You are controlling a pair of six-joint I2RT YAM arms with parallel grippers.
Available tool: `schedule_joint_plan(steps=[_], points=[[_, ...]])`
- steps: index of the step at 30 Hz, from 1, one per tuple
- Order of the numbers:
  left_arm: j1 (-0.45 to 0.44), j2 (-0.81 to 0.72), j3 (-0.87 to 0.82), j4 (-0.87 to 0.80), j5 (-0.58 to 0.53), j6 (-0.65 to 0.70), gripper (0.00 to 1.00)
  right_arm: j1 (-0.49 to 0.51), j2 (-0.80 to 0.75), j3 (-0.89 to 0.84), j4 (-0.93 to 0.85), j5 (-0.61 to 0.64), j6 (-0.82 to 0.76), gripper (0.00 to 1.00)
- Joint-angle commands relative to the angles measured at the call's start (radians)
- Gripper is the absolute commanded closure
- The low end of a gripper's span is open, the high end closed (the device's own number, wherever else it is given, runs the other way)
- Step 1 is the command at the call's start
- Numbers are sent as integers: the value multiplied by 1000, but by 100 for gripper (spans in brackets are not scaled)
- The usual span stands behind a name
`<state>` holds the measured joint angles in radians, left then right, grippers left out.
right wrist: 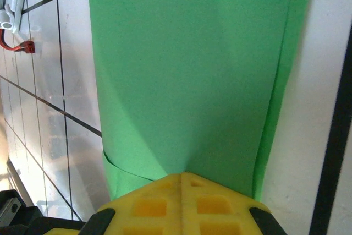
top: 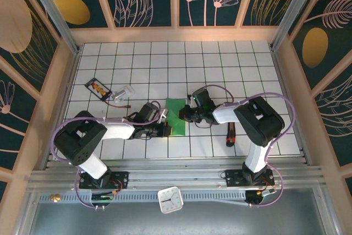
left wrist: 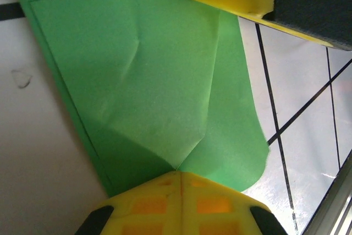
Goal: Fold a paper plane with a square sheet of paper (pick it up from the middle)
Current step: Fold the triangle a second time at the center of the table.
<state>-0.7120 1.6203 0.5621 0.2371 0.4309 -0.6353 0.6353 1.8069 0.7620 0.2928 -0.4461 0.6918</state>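
The square sheet of paper (top: 177,108) is bright green and folded into a narrower creased shape on the white grid table (top: 220,64), between the two arms. My left gripper (top: 167,129) meets its near left corner. In the left wrist view the yellow fingers of my left gripper (left wrist: 180,171) are shut, and the paper (left wrist: 154,81) puckers into creases that run into their seam. My right gripper (top: 185,115) is at the sheet's right edge. In the right wrist view it (right wrist: 183,174) is shut where the green paper (right wrist: 187,70) converges. A paper plane is out of view.
A black pack with orange marks (top: 99,88) and a red plug on red wires (top: 124,92) lie at the left. A red and black tool (top: 230,135) lies left of the right arm's base. A small clock (top: 170,199) sits on the near rail.
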Motion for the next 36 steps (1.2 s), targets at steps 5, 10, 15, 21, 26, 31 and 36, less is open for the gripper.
schedule_joint_plan(steps=[5,10,15,21,26,31,36], points=[[3,61,-39,-69,-44,45,100,-12,17,34,-147,67,-50,100],[4,64,-38,-79,-50,54,100,-12,-20,58,-175,74,-64,100],[3,68,-38,-87,-58,63,100,-13,-96,68,-199,81,-74,96],[4,75,-24,-106,-63,75,100,35,-174,21,-142,59,-31,94],[3,83,-21,-110,-63,78,100,98,-138,-4,-57,33,42,100],[3,84,-19,-114,-66,79,100,126,-93,-27,11,7,94,100],[5,78,-21,-117,-72,80,100,149,-66,-48,43,2,126,100]])
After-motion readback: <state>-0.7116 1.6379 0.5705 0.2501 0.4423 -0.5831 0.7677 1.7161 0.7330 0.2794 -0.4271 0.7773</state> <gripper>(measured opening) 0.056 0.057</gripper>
